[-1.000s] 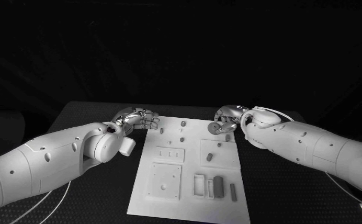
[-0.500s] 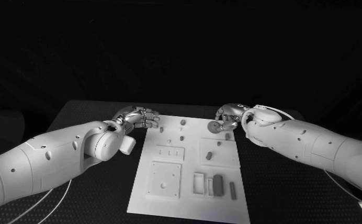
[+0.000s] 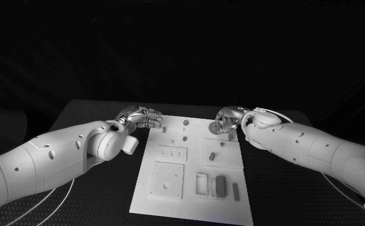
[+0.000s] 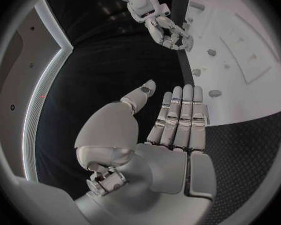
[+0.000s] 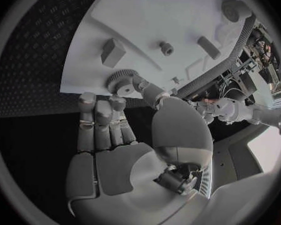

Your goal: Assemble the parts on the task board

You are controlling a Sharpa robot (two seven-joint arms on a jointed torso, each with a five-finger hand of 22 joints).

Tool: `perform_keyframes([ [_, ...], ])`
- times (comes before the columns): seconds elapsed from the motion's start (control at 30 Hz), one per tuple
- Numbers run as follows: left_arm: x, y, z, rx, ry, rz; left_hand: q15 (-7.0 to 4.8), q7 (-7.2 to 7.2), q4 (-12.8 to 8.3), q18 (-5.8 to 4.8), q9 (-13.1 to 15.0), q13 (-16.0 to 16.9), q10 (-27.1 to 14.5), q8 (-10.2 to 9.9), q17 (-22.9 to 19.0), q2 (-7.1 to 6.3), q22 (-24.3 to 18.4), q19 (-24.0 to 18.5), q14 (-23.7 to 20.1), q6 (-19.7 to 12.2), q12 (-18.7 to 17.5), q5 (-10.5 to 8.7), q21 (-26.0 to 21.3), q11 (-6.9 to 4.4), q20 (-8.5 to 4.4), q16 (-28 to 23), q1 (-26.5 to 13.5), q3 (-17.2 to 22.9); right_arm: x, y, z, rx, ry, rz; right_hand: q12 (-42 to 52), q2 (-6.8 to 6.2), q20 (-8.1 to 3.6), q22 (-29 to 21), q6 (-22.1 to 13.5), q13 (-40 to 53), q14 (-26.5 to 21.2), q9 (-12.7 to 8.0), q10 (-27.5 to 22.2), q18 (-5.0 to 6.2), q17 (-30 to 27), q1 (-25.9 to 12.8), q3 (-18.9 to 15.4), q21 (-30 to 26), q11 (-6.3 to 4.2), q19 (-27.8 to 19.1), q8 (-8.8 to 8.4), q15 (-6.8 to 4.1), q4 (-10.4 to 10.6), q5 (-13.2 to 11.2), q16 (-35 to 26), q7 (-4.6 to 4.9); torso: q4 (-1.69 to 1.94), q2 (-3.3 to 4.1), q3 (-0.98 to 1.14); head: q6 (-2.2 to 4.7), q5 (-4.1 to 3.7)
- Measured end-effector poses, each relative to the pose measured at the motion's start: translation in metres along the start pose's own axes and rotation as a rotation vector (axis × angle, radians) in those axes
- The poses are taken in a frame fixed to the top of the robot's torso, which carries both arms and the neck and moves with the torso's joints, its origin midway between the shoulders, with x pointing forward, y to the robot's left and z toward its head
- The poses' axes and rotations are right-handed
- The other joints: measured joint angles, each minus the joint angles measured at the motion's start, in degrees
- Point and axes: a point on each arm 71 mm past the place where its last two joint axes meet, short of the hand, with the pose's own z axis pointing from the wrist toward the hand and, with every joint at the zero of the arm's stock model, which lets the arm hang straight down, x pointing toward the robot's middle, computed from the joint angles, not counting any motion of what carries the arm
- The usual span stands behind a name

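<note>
Spread across the middle of the black table point(image 3: 99, 194): the white task board point(image 3: 190, 205), long edge running away from the robot, far corners reached by both hands. At its far left corner, the left hand point(image 3: 142, 116), held just off the board's edge over the dark table surface, fingers straight and side by side with the thumb apart, nothing in the grasp. At the far right corner, the right hand point(image 3: 227, 121), fingers mostly extended and a toothed round gear point(image 5: 121, 78) pinched between thumb and a fingertip, right above the board's rim. Just beyond those fingertips on the board: a small blocky part point(image 5: 113, 51), a short knob-like part point(image 5: 166, 47) and an oblong part point(image 5: 208, 47), all lying apart from one another. Nearer the robot, well back from both hands: a square plate with holes point(image 3: 165, 181), a smaller plate with three slots point(image 3: 172, 154), an open rectangular frame point(image 3: 201, 185), and beside it a dark oblong part point(image 3: 220, 186) and a thin bar point(image 3: 236, 192).
</note>
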Motion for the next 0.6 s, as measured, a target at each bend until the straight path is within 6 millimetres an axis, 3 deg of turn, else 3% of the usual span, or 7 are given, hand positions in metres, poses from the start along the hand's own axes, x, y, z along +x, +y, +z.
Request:
perform_keyframes([
  [0.27,0.0003,0.0001,0.0003,0.000,0.001,0.000,0.00,0.00,0.00,0.00,0.00,0.00,0.00,0.00,0.05,0.00,0.00,0.00,0.00,0.00,0.00,0.00,0.00,0.00,0.00,0.00,0.00,0.00,0.0012,-0.0001,0.0000,-0.002,0.000,0.005,0.64,2.06,0.00,0.00,0.31,-0.75,-0.08,-0.01,-0.16,0.02,-0.26,0.19,-0.04,0.01,-0.01,0.00,0.65,0.08,-0.68,0.00,0.31,-0.51,-0.09,-0.03,-0.04,-0.18,0.25],
  [0.43,0.0006,0.0001,0.0004,0.000,0.002,0.000,0.00,0.00,0.00,0.00,0.00,0.00,0.00,0.00,0.05,0.00,-0.01,0.00,0.00,0.00,0.00,0.00,0.00,0.00,0.00,0.00,0.00,0.00,0.0017,0.0005,0.0001,-0.004,-0.001,0.005,1.06,2.64,0.01,0.00,0.43,-1.23,-0.09,0.43,-0.18,0.05,-0.37,0.08,-0.16,0.01,-0.03,0.00,1.38,0.09,-1.12,0.00,0.32,-0.62,-0.14,-0.03,-0.05,-0.26,0.18],
  [0.6,0.0007,0.0000,0.0006,0.000,0.002,0.000,0.00,0.00,0.00,0.00,0.01,0.01,0.00,0.00,0.05,0.00,-0.01,0.00,0.00,0.00,0.00,0.00,0.00,0.00,0.00,0.00,0.00,0.00,0.0025,0.0018,0.0004,-0.002,-0.004,-0.001,1.06,2.43,0.01,0.00,0.50,-1.57,-0.09,0.52,-0.19,0.11,-0.51,-0.13,-0.16,0.01,-0.04,0.00,1.72,0.09,-1.11,0.00,0.57,-0.69,-0.14,-0.04,-0.05,-0.34,0.04],
])
